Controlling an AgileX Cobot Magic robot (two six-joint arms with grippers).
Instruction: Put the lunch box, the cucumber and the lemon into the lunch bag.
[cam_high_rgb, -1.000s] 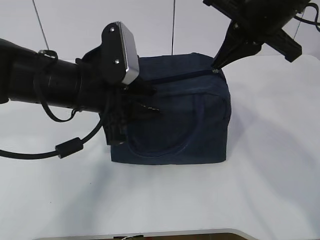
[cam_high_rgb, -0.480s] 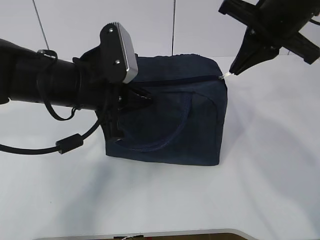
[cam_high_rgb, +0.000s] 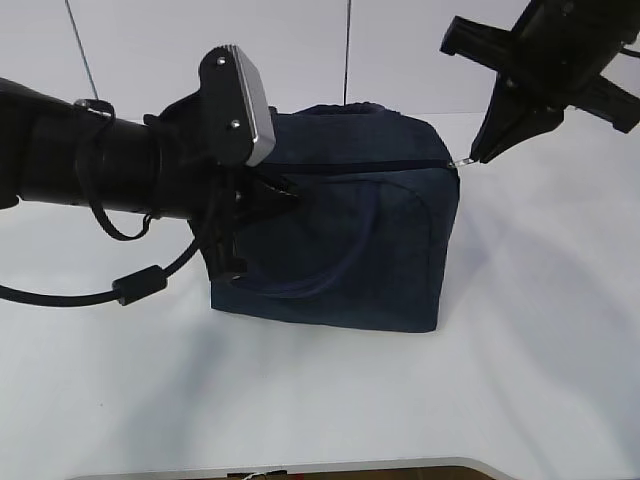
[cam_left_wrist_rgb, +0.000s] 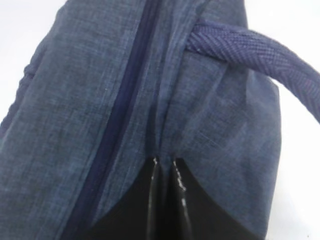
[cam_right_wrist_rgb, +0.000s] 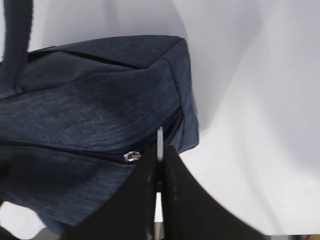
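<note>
Black and bulky, the left arm (cam_high_rgb: 90, 165) is reaching in from the left edge of the exterior view and covering the left end of the lunch bag (cam_high_rgb: 340, 240). A grey-faced camera housing (cam_high_rgb: 240, 105) is riding on top of its wrist, and a black cable (cam_high_rgb: 120, 290) is looping down beneath it toward the white table (cam_high_rgb: 320, 400). The left gripper (cam_left_wrist_rgb: 165, 165) is pinching a fold of the bag's navy fabric beside the zipper (cam_left_wrist_rgb: 125, 95), its jaws pressed together on the cloth. One woven handle (cam_left_wrist_rgb: 260, 60) is arching away to the right in the left wrist view.

The lunch bag is sitting on the table around the middle of the exterior view, with its front handle (cam_high_rgb: 330, 275) drooping across the near face and the zipper line running along the top edge toward the right corner. The zipper is looking closed along the visible length.

At that upper right corner the right gripper (cam_high_rgb: 478, 155) is coming down at a slant, clamped tight on the silver pull (cam_high_rgb: 463, 160), which is stretching out from the bag. In the right wrist view the zipper slider (cam_right_wrist_rgb: 131, 156) is sitting just left of the closed fingertips (cam_right_wrist_rgb: 150, 170).
</note>
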